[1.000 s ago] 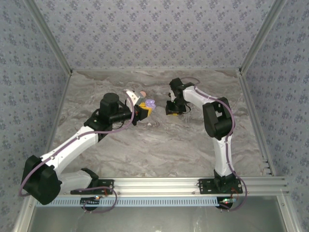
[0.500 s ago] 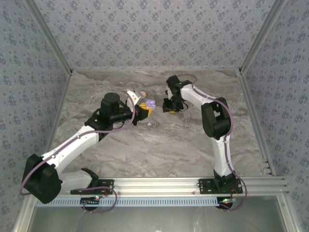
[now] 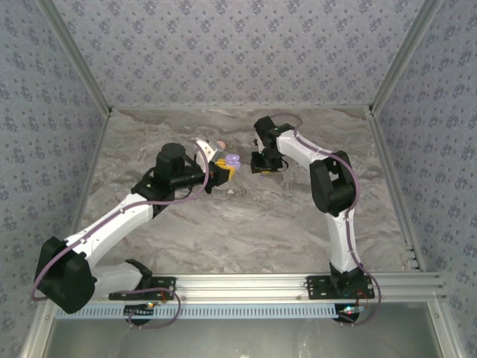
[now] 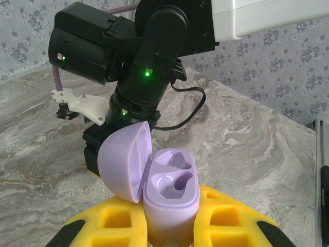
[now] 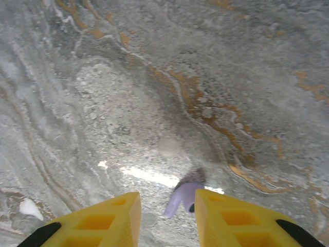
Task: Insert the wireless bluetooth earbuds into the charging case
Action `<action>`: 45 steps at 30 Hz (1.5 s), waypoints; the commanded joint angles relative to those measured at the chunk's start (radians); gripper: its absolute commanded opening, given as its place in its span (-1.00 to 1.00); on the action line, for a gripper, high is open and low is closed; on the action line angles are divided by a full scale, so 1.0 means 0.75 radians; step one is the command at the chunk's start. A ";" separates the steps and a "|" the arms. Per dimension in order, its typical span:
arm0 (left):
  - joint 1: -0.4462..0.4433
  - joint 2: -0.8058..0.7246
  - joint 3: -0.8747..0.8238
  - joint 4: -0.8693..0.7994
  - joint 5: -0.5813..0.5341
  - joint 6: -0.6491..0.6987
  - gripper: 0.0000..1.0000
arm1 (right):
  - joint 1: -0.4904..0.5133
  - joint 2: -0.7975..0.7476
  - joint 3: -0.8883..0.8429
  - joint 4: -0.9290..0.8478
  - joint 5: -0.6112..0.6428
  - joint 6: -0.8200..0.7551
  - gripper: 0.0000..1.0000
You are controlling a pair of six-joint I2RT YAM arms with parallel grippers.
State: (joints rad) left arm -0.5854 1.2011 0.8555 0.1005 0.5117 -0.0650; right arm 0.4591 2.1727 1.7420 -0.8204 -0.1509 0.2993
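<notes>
The lilac charging case (image 4: 172, 193) stands upright in the left gripper (image 4: 169, 229), lid open, both wells empty. A lilac earbud (image 5: 181, 198) lies on the table below the open fingertips of the right gripper (image 5: 168, 206).

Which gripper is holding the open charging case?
The left gripper: it clamps the lilac charging case, lid open. The right gripper is open and holds nothing yet.

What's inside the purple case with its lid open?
Nothing yet: the charging case shows two empty earbud-shaped hollows. Its lower part is covered by the left gripper holding it.
</notes>
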 commanded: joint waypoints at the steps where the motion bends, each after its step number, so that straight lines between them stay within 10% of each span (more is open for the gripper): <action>1: -0.007 0.000 0.054 0.017 0.040 -0.008 -0.80 | 0.005 -0.040 0.024 -0.071 0.094 0.042 -0.32; 45: -0.007 0.001 0.058 0.015 0.037 -0.003 -0.81 | 0.012 0.110 0.111 -0.101 -0.078 0.031 -0.27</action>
State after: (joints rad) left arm -0.5854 1.2011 0.8555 0.1009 0.5117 -0.0650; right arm 0.4591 2.2406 1.7931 -0.8627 -0.1905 0.3344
